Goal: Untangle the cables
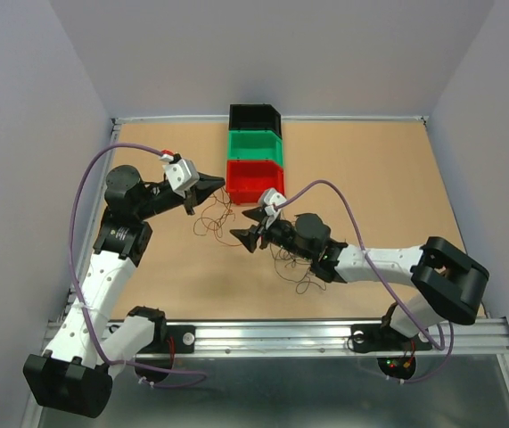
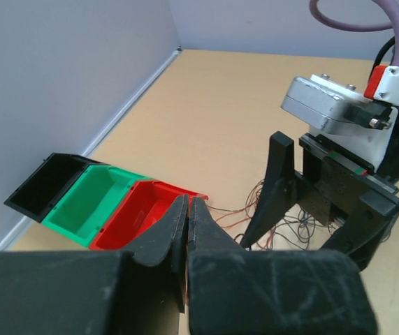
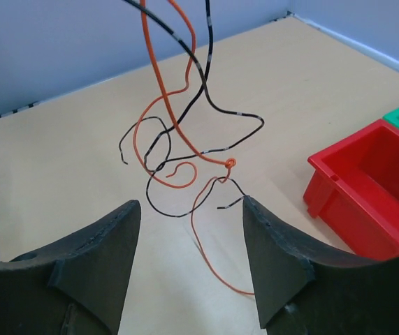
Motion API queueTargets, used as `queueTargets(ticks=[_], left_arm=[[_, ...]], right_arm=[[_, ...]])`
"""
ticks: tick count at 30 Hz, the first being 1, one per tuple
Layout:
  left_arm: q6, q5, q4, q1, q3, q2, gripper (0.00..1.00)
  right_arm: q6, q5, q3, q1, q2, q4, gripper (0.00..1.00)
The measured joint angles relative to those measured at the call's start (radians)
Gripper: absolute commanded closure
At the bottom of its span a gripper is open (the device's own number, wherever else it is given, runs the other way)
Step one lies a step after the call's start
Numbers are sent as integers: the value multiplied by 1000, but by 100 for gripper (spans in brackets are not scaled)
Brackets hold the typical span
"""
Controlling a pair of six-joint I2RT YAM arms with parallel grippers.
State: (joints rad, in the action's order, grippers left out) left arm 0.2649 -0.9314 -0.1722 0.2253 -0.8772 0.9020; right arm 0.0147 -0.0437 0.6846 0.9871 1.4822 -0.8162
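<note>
Left gripper [image 2: 189, 202] closed on cables [image 3: 229, 162], strands hanging from it; right gripper [image 3: 191, 206] wide open, empty, facing the dangling strands; red bin [image 3: 339, 199] nearby.

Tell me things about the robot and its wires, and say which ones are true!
1. The red bin sits right next to the green bin. True.
2. The left gripper has its jaws wide open. False: they are shut.
3. The right gripper has its jaws apart. True.
4. The cables lie inside the green bin. False: they are outside the bins, near the red one.
5. Every cable is blue. False: they look orange-red and black.
</note>
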Motion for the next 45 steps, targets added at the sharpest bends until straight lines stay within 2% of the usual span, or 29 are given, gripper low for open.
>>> queueTargets(ticks=[6,9,11,13,14,15,17,18,19,20,21,25,30,37,45], left_arm=[[14,-50,21,0,0,0,94],[16,-65,28,0,0,0,94],[18,-73,36,0,0,0,94],[23,-86,44,0,0,0,94],[24,-89,47,0,0,0,92],[27,-89,50,0,0,1,81],[24,-74,47,0,0,6,68],[17,-56,41,0,0,11,48],[16,-39,33,0,0,22,36],[5,-31,29,-2,0,31,14],[3,-23,25,-3,0,46,11],[-5,3,21,-11,0,114,9],[0,-18,25,-17,0,128,9],[46,-101,22,-18,19,104,11],[120,-192,9,21,115,-53,12]], right_arm=[[-35,3,26,0,55,-51,37],[-46,1,72,0,104,-64,43],[-49,2,106,0,132,-69,62],[-51,3,141,0,157,-77,93],[-50,8,152,0,164,-82,97],[-51,10,155,0,164,-85,99],[-45,12,154,0,161,-91,99],[-42,14,148,0,156,-93,100],[-29,18,127,0,141,-98,100],[-18,19,106,0,121,-98,100],[-6,20,71,0,90,-102,100],[71,75,-67,0,-114,-72,99],[145,202,-53,0,-281,66,100],[222,389,-40,0,-322,264,99],[275,550,39,0,-296,388,100]])
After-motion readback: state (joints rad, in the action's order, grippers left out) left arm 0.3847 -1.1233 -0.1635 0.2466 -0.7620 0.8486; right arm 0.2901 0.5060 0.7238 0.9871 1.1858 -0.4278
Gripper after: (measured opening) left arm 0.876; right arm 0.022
